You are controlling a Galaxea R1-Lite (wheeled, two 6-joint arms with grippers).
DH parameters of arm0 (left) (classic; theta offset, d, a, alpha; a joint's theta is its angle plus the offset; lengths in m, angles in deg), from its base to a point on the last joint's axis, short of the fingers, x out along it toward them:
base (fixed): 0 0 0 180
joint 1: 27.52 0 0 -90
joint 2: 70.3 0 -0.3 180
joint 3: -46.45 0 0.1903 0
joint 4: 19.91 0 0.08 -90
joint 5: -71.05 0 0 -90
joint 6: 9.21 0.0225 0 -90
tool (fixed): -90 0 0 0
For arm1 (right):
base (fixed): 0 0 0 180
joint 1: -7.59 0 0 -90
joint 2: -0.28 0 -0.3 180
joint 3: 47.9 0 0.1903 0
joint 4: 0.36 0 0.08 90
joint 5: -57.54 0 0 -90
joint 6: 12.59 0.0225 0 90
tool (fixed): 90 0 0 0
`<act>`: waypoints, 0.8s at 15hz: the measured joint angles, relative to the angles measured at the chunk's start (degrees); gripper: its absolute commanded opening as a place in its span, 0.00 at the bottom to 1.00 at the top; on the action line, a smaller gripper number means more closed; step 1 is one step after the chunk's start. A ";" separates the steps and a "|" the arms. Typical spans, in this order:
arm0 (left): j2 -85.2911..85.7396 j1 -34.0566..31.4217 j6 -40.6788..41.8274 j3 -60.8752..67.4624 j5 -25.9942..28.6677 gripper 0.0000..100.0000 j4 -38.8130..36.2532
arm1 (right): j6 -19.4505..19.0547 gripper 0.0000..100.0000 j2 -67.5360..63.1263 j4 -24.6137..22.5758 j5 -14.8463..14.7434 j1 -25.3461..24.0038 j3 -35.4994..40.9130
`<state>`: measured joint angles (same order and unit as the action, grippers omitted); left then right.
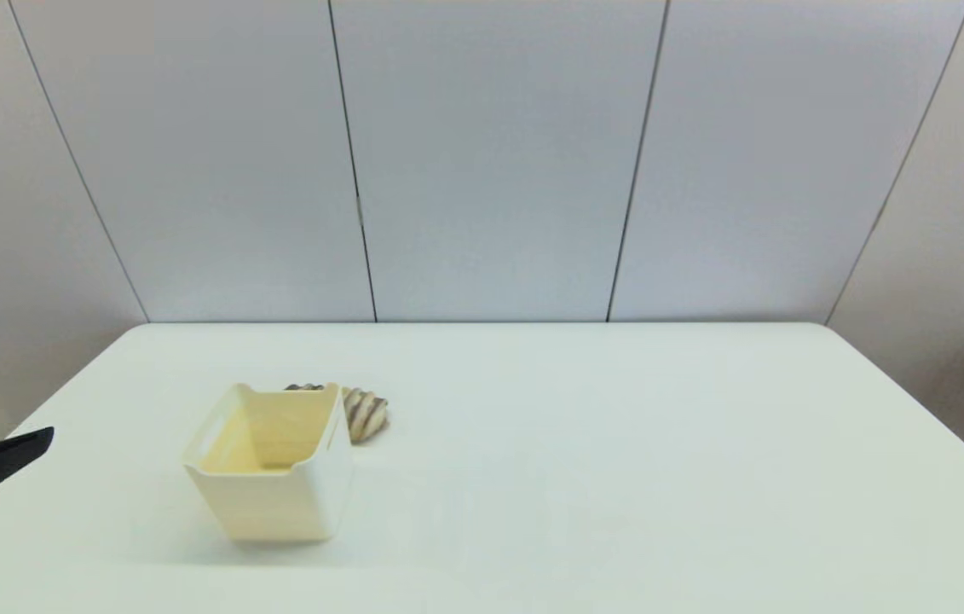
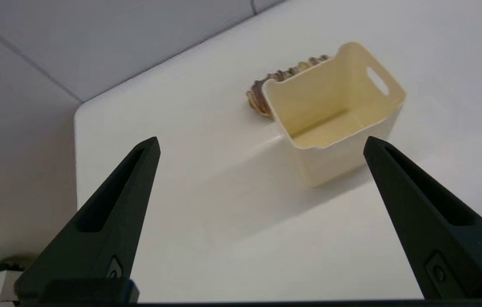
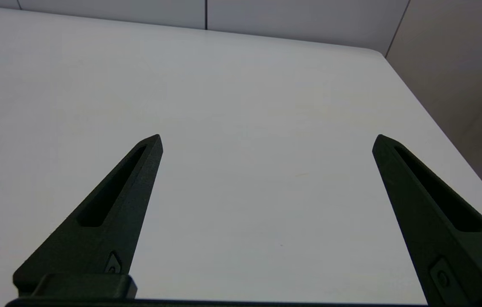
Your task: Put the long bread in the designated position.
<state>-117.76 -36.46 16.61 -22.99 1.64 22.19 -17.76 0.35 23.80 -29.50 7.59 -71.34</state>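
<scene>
Head view is showing the long bread [image 1: 365,413] lying on the white table [image 1: 618,443] just behind the cream bin [image 1: 270,465] and touching or nearly touching its far wall, so the bin is hiding part of the loaf and any reach from the front is being blocked. Left gripper [image 2: 261,145] is hanging released, fingers spread wide, near the table's left edge and facing the bin, probably because it is the nearer arm. Right gripper [image 3: 267,138] is sitting equally released over bare table, well apart from both things, apparently idling.
</scene>
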 measured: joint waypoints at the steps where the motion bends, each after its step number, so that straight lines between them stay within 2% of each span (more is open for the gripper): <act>1: 3.28 0.24 -1.71 4.07 -1.33 1.00 -4.30 | 0.00 1.00 0.00 -0.02 -0.01 0.00 0.00; 4: 13.31 2.78 -4.88 13.18 -5.38 1.00 -11.98 | 0.02 1.00 0.00 -0.02 0.00 0.00 0.00; 8: 26.47 6.64 -5.57 23.32 -9.13 1.00 -12.87 | 0.05 1.00 0.00 -0.02 0.00 0.00 0.00; 12: 37.21 8.48 -7.39 33.44 -10.62 1.00 -12.93 | 0.05 1.00 0.00 -0.02 0.00 0.00 0.00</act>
<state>-80.55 -27.98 9.22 10.44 -8.98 9.26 -17.71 0.35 23.78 -29.50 7.59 -71.34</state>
